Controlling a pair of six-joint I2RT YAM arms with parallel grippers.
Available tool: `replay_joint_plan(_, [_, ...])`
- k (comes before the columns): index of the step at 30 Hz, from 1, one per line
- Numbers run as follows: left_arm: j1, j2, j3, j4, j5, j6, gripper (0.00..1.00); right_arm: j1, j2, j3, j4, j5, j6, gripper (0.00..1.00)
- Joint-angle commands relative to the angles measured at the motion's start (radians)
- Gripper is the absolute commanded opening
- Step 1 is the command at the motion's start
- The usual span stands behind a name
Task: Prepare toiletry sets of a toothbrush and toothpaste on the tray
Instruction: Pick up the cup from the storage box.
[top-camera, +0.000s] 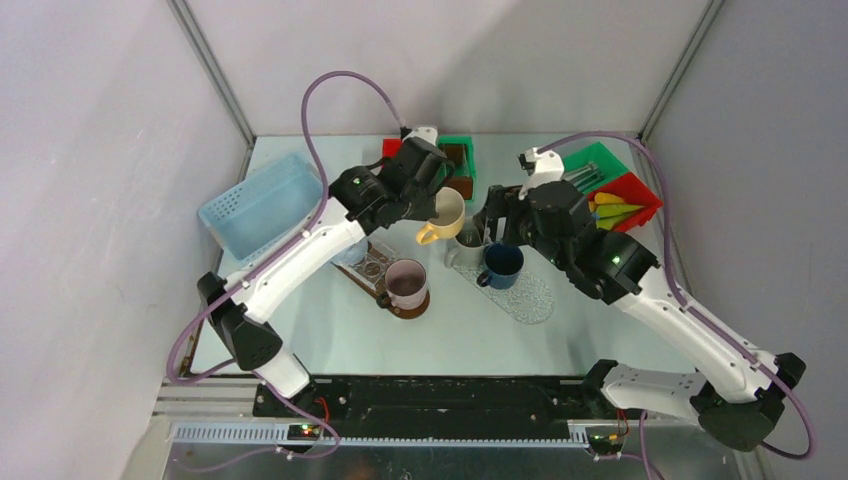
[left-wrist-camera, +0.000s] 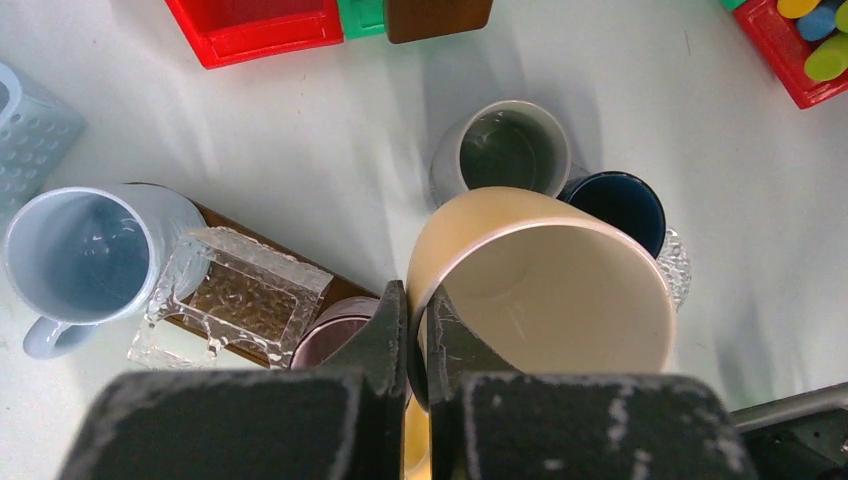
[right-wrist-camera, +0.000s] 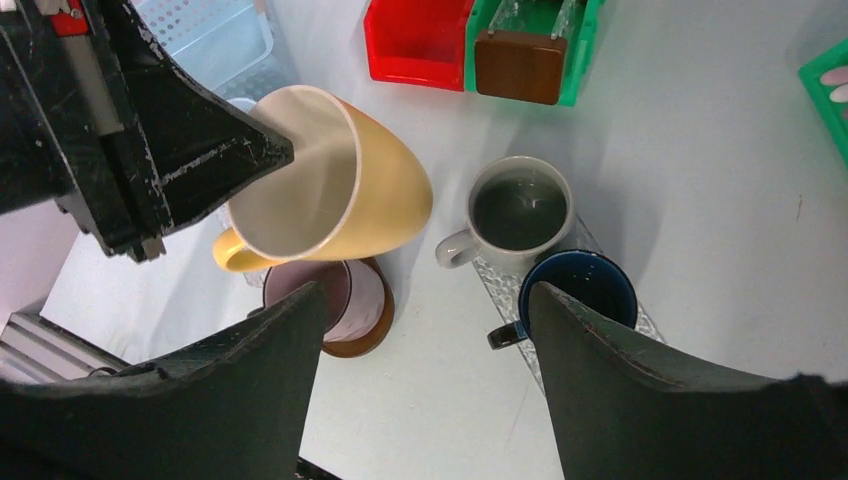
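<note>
Both arms reach inward; left jaws clamp a tilted yellow mug, right jaws spread wide.

tubes heaped in red bin, toothbrushes seemingly beside.

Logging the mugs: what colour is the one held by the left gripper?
The mug is yellow outside, cream inside; clearest in the right wrist view.

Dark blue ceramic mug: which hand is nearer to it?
Right. The right hand hangs open above the dark blue ceramic mug and the grey ceramic mug beside it; the left hand is farther to the left, shut on the rim of the tilted yellow ceramic mug.
</note>
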Motion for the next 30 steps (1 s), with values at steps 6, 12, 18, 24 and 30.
replay_joint_plan(6, [-0.092,-0.010,0.050,0.070,-0.134,-0.024,0.00,0.023,0.082,0.073,-0.012,0.033,0.067,0.71])
replay_joint_plan(12, [-0.151,0.024,0.077,0.057,-0.220,-0.013,0.00,0.023,0.118,0.074,-0.003,0.046,0.069,0.64])
replay_joint_plan(18, [-0.188,0.040,0.084,0.078,-0.247,-0.009,0.00,0.024,0.171,0.074,-0.003,0.050,0.084,0.56])
replay_joint_plan(24, [-0.208,0.032,0.077,0.105,-0.249,-0.009,0.00,0.024,0.209,0.074,-0.030,0.067,0.087,0.36])
replay_joint_plan(30, [-0.222,0.008,0.056,0.118,-0.226,-0.015,0.02,0.024,0.195,0.074,-0.071,0.096,0.075,0.00])
